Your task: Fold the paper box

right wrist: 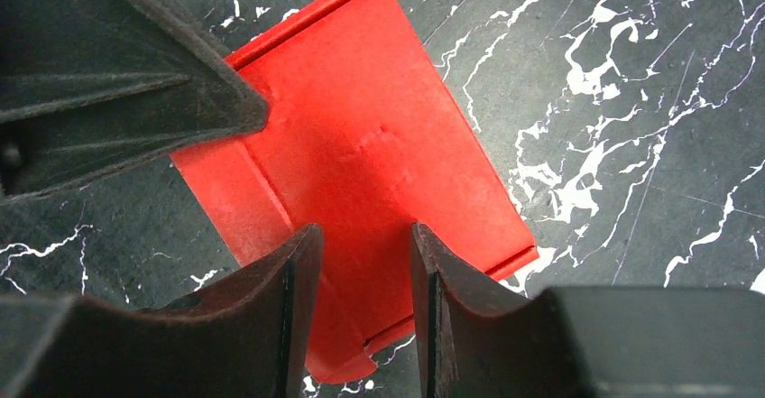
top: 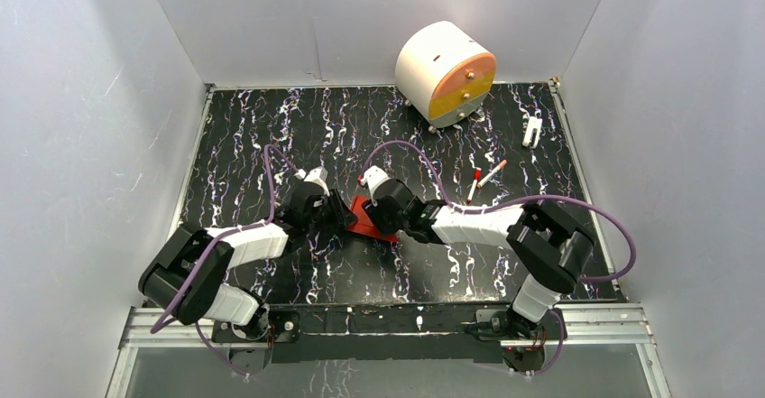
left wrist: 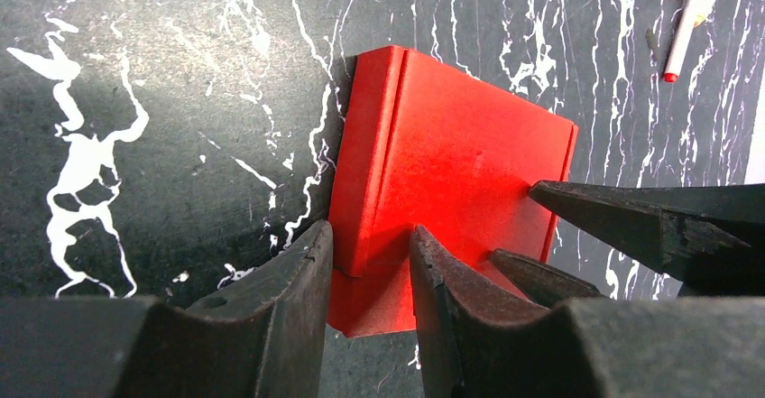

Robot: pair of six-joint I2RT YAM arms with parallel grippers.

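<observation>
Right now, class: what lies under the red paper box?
The black marbled table shows around the box, which rests on it. Anything directly beneath is covered by the box itself and cannot be seen.

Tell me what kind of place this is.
Probably a lab robot test cell: plain white walls enclose a black marbled table, and two arms bolted at its near edge work a red paper box.

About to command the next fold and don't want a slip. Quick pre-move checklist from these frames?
1. Paper box lying flat on the table, between both arms: ok.
2. Left gripper jaws apart, straddling the box's creased edge strip: ok.
3. Right gripper jaws apart over the box's other side: ok.
4. Either gripper pinching card: cannot tell.
5. Pens apart from the box: ok.
</observation>
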